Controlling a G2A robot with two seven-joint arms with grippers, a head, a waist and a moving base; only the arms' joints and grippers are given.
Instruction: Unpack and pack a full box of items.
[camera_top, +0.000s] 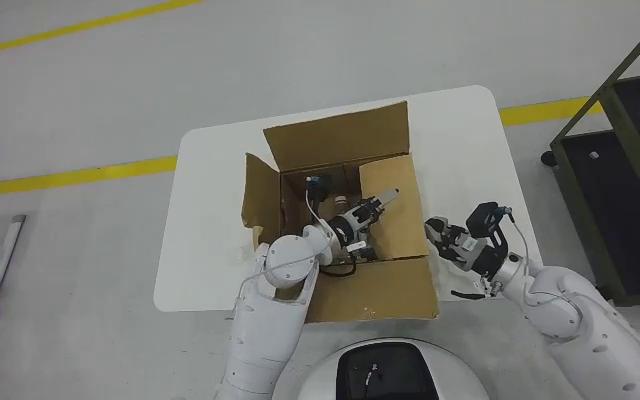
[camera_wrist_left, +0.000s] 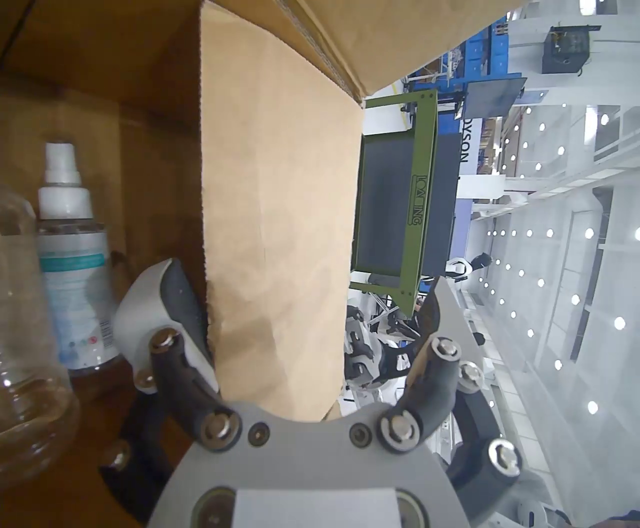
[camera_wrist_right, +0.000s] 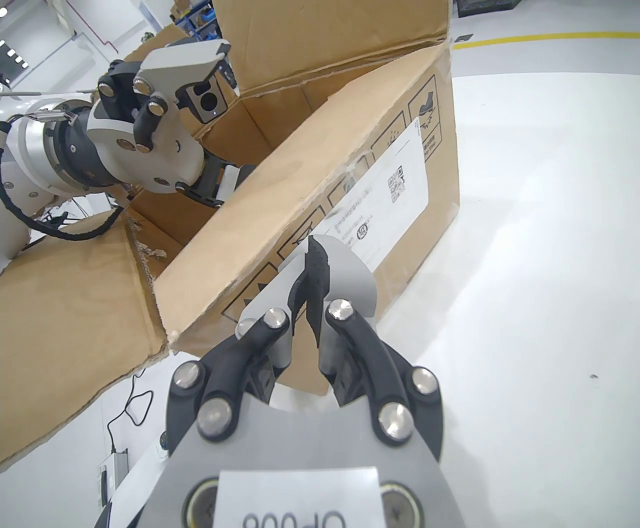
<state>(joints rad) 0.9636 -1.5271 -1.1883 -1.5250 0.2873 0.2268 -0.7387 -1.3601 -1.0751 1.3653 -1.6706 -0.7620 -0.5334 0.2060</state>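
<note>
The left gripper (camera_wrist_left: 305, 287) was spread astride a flap (camera_wrist_left: 280, 200) of the box (camera_top: 380, 290); the right gripper (camera_wrist_right: 311, 272) was pressed together beside the box.

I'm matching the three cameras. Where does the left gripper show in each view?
Top view: left gripper in the open box, at the box wall nearest the other arm.
Left wrist view: the gripper close up, fingers either side of the flap folded in from that wall.
Right wrist view: the gripper farther off, straddling that flap's free edge.
Shared landmark: that flap.
</note>
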